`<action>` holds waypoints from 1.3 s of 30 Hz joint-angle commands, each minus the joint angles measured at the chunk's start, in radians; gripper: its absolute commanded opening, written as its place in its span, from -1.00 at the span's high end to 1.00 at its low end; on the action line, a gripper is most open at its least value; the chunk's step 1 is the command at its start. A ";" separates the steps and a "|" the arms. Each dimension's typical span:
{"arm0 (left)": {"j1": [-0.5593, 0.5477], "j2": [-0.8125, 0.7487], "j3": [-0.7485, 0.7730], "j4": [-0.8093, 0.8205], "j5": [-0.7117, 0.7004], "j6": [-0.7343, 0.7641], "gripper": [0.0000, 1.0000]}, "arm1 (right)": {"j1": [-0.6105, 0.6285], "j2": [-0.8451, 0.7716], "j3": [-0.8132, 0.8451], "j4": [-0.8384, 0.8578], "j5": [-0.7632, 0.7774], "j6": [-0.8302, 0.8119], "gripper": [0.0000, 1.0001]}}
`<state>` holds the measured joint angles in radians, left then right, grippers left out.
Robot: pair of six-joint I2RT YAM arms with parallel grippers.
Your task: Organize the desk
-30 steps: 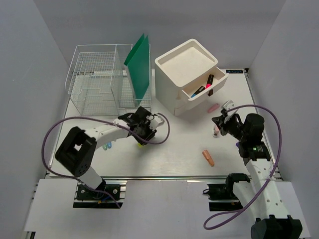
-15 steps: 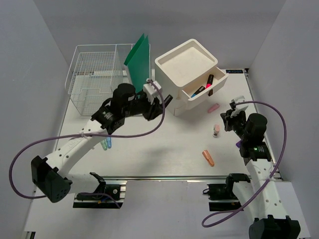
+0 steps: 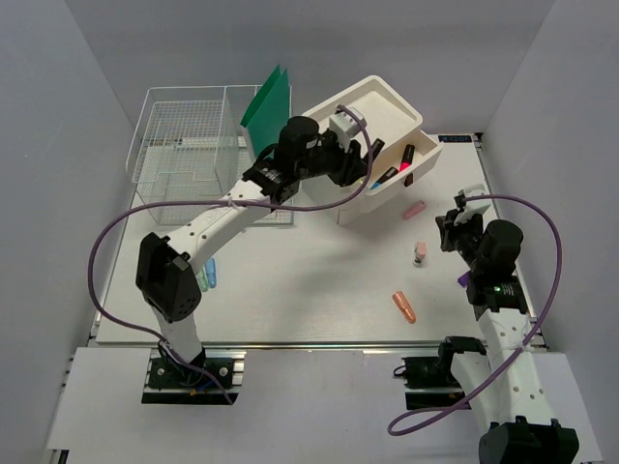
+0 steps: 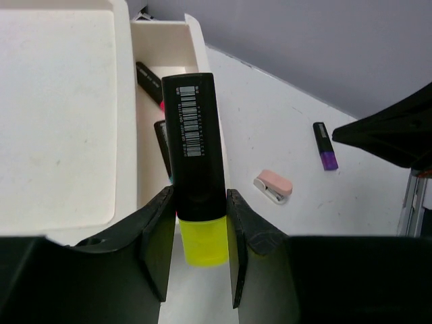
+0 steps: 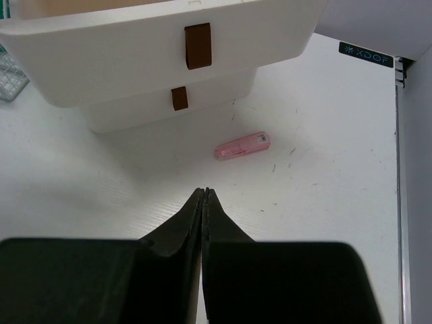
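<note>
Top external: one desk (image 3: 319,280), a white rectangular top with a metal rail along the near long edge. It fills the middle of the view, under both arms. On it:
- One wire basket (image 3: 184,145) at 10 o'clock.
- One green folder (image 3: 269,116) leaning at the basket's right end.
- One white drawer box (image 3: 387,101) at 12–1 o'clock, with one open drawer (image 3: 418,164).
- Four loose bits right of centre: pink piece (image 3: 414,209), pale stub (image 3: 420,253), orange piece (image 3: 405,306), purple piece (image 3: 464,278).
- A marker cluster (image 3: 208,275) at 8 o'clock, partly under the left arm, so I can't count it.

Left gripper (image 3: 370,166) is over the drawer box front, and its jaws are hidden by the wrist from here. Right gripper (image 3: 453,224) is at 3 o'clock and touches none of the loose bits.

Left wrist: the fingers clamp one yellow highlighter (image 4: 198,169) by its sides. Its black barcoded cap points to 12 o'clock, above the open drawer. Two markers show in the drawer, and anything more is hidden behind the highlighter. The pale stub lies on bare desk at 3 o'clock of the highlighter and the purple piece at 2 o'clock. A black arm part is cut off at the right edge.

Right wrist: the fingers are pressed together with nothing between them. The pink piece lies at 1 o'clock of the tips, apart from them. Two brown drawer pulls (image 5: 197,46) show, and the box is cut off by the top edge.
</note>
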<state>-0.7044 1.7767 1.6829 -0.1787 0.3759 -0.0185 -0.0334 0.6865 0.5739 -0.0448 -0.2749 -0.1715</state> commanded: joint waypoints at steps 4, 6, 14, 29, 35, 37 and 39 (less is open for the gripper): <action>-0.038 0.072 0.116 0.060 -0.048 0.011 0.94 | -0.010 -0.002 0.021 0.063 0.000 0.006 1.00; -0.047 0.102 0.126 0.074 -0.064 0.011 0.91 | -0.011 -0.002 0.021 0.063 0.000 0.006 1.00; -0.056 0.214 0.193 0.094 -0.176 0.015 0.70 | -0.023 -0.007 0.021 0.063 -0.004 0.007 1.00; -0.056 0.234 0.302 0.038 -0.183 0.017 -0.26 | -0.039 0.004 0.017 0.053 -0.079 -0.020 0.95; -0.041 0.046 0.140 0.027 -0.105 -0.004 0.45 | -0.056 0.024 0.023 -0.013 -0.239 -0.140 0.25; -0.030 -0.049 0.020 0.036 -0.065 -0.053 0.74 | -0.063 0.038 0.035 -0.099 -0.312 -0.286 -0.13; -0.030 -0.222 -0.186 0.042 -0.051 -0.052 0.86 | -0.066 0.071 0.072 -0.203 -0.411 -0.386 -0.50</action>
<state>-0.7483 1.8034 1.6726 -0.1379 0.2607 -0.0422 -0.0917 0.7296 0.5819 -0.1146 -0.5182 -0.3618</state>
